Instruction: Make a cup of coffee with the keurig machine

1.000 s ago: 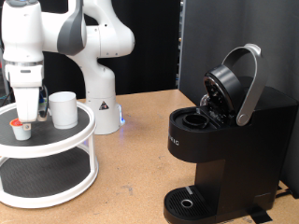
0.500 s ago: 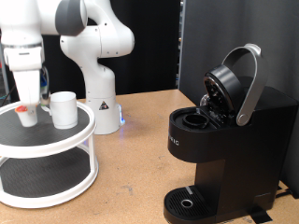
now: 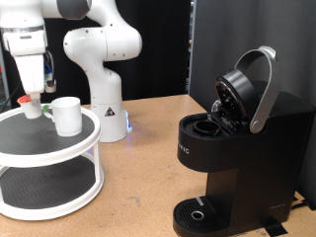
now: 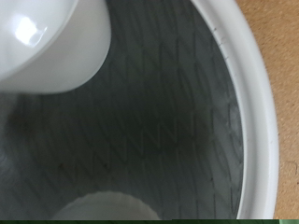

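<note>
One white two-tier round stand [image 3: 59,163], at the nine o'clock side of the exterior view, on a brown wooden surface [image 3: 148,173]. One cup [image 3: 67,116], white, upright on the stand's upper tier near its three o'clock rim. One small white pod [image 3: 33,107] with a red-orange top, raised just above that tier, beside the cup at its nine o'clock. Gripper [image 3: 33,102] directly over the pod; jaws narrowed about it, the pod showing between the fingers. One keurig machine [image 3: 242,148], black, at the four o'clock side, well apart from the stand; lid and silver-grey handle raised, pod chamber exposed. Wrist view: dark ribbed mat inside the stand's white rim [image 4: 262,103], cup [image 4: 47,42] partly in frame; fingers not distinguishable there.
</note>
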